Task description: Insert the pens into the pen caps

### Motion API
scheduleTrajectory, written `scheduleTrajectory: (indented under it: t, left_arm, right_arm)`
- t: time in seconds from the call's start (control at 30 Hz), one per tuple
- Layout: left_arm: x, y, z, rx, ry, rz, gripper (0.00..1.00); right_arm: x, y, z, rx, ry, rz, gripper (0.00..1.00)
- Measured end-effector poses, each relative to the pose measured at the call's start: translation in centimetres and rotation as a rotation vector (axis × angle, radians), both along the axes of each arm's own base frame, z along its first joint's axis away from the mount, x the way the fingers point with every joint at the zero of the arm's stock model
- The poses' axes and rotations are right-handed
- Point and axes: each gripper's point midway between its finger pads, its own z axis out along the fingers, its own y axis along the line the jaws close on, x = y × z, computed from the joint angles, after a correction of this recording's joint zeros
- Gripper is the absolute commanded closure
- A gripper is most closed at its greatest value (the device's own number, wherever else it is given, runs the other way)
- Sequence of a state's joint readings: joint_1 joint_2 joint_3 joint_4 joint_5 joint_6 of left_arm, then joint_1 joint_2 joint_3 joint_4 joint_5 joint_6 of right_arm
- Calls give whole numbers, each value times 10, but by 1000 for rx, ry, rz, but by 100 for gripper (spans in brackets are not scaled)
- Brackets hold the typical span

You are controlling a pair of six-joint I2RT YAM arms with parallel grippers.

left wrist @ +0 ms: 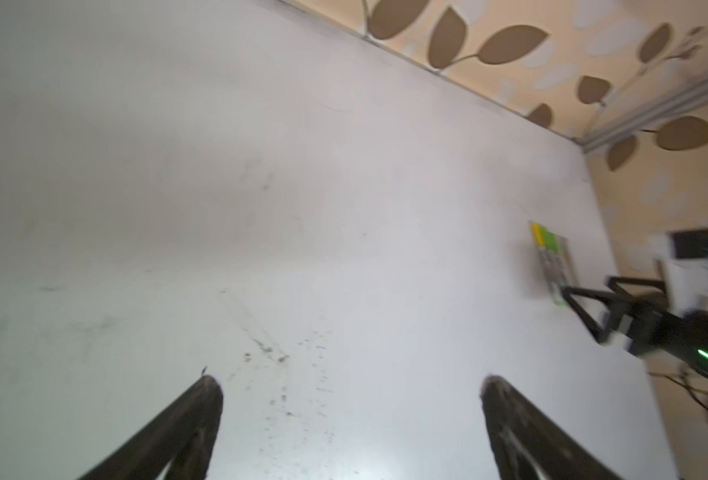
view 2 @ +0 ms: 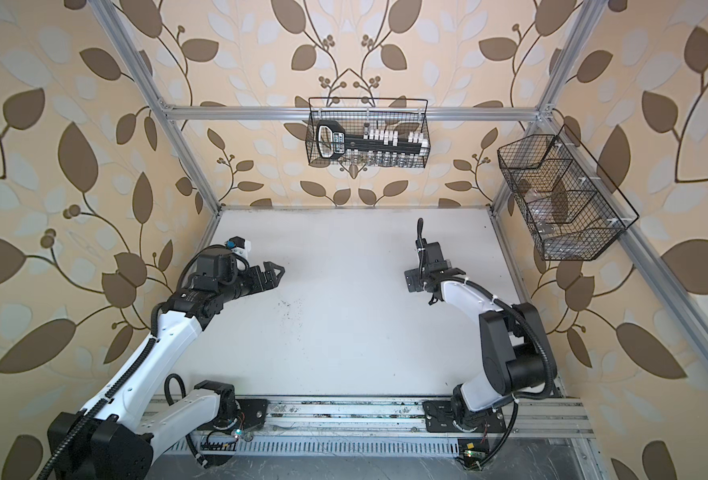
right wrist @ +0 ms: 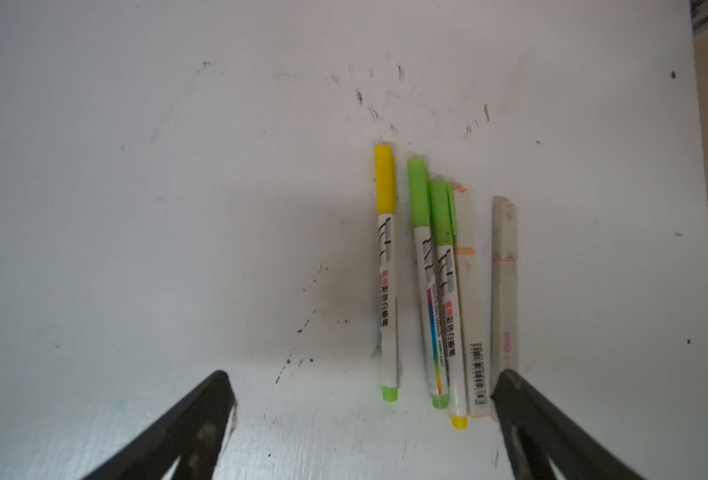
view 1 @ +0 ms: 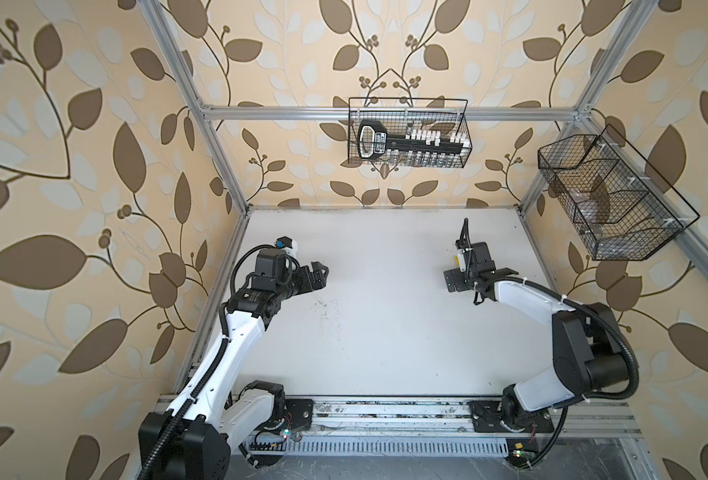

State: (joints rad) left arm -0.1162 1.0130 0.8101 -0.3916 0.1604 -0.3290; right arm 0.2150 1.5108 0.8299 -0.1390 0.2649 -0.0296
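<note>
Top views both show the left gripper (view 1: 319, 271) above the white table (view 1: 385, 332), jaws spread. The right gripper (view 1: 462, 280) points down, well apart from it, and the pens are hidden beneath it.

Left wrist view: the fingers stand wide apart with nothing between them. The blurred pens (left wrist: 551, 266) lie far ahead, just beside the right gripper.

Right wrist view: the fingers are spread wide and hold nothing. The pens lie side by side ahead, capped, one with a yellow pen cap (right wrist: 385, 178) and two with green pen caps (right wrist: 418, 191). One fingertip (right wrist: 510, 395) overlaps the pale grey pen (right wrist: 505, 291).
</note>
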Motion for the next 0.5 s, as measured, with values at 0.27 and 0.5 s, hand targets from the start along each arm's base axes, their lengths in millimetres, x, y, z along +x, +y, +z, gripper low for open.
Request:
scheduleTrajectory:
  t: [0.27,0.5]
  left_arm:
    - [1,72,-45,343,-65,257,1]
    - [14,113,-86,526,-22,441,1]
  right_arm:
    - [-17,-9,-1,6,-232,23,0]
    - [-2,-27,24,55,-393,-21,0]
